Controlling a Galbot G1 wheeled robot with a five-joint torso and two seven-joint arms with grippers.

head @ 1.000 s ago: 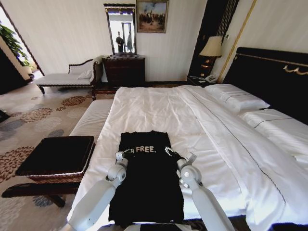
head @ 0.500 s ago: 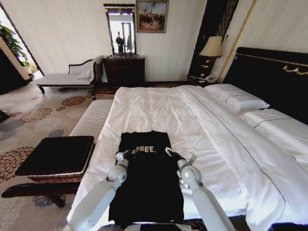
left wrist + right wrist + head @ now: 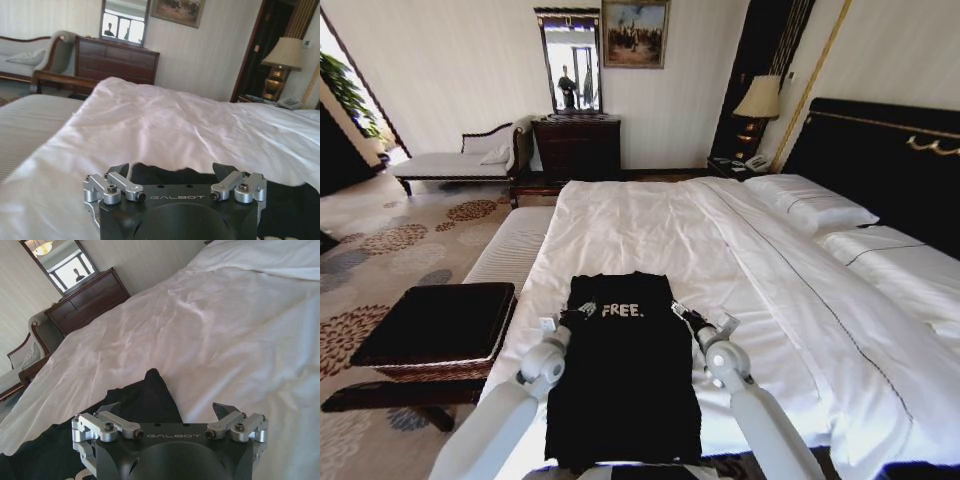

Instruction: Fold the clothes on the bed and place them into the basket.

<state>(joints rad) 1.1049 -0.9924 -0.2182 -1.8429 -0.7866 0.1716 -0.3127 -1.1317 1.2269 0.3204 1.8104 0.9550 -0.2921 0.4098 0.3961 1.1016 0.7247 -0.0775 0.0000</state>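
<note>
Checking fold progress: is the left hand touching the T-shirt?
Cannot tell. In the head view the left hand sits at the T-shirt edge; the left wrist view shows open fingers over it, contact unclear.

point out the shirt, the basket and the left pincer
shirt (image 3: 625, 385), head view, lower front panel
basket (image 3: 438, 322), head view, black fabric top
left pincer (image 3: 572, 316), head view, between its fingertips at the shirt's edge

The T-shirt (image 3: 625, 370) — its near hem cut off by the picture's edge — hides the bed (image 3: 650, 225) beneath.
</note>
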